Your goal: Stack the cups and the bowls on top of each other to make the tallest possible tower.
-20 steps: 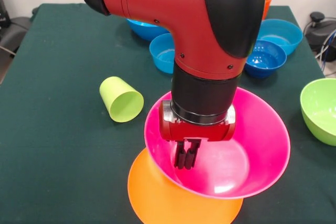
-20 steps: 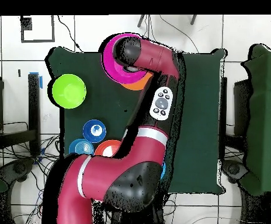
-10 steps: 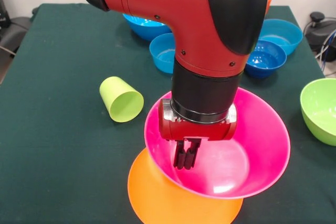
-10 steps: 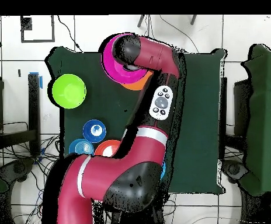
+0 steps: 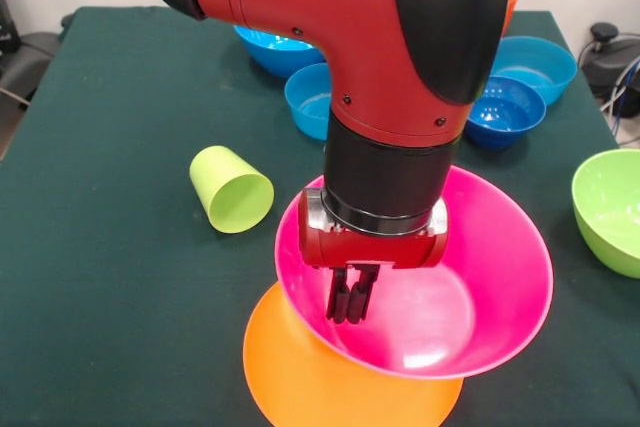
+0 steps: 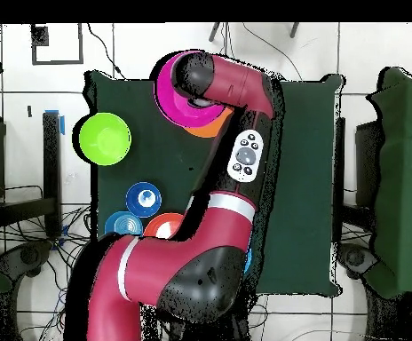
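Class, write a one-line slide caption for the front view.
Sawyer's closed gripper hangs inside the upright pink bowl atop the orange bowl; a lime cup lies sideways nearby.

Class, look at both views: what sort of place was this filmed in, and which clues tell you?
Probably a robotics lab: a red arm works over a green-clothed table of plastic bowls, with cables trailing over a tiled floor.

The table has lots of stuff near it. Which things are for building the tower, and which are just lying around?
For the tower: pink bowl, light-orange bowl, lime-green cup, lime-green bowl, blue bowls, the tool.

Just lying around: black device and cables beside the table.
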### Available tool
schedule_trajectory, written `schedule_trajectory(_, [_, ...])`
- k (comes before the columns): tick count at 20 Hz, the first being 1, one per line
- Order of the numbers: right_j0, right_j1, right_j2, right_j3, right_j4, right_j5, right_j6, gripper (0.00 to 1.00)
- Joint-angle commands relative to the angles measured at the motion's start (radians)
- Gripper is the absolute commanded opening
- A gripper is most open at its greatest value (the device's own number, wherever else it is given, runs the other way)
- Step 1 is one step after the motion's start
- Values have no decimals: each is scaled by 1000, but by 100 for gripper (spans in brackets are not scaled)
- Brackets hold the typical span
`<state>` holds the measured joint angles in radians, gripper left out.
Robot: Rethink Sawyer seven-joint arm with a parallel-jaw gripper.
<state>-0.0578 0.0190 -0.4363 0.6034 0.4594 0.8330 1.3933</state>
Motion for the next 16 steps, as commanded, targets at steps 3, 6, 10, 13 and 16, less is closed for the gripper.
schedule_trajectory(3, [-41, 13, 40, -32, -62, 116, 58, 0])
schedule_trajectory(6, [-44, 13, 43, -30, -62, 112, 52, 0])
schedule_trajectory(10, [-45, 16, 46, -34, -62, 111, 52, 0])
schedule_trajectory(13, [-43, 16, 47, -34, -61, 113, 54, 0])
schedule_trajectory(16, [-40, 16, 48, -31, -62, 110, 57, 0])
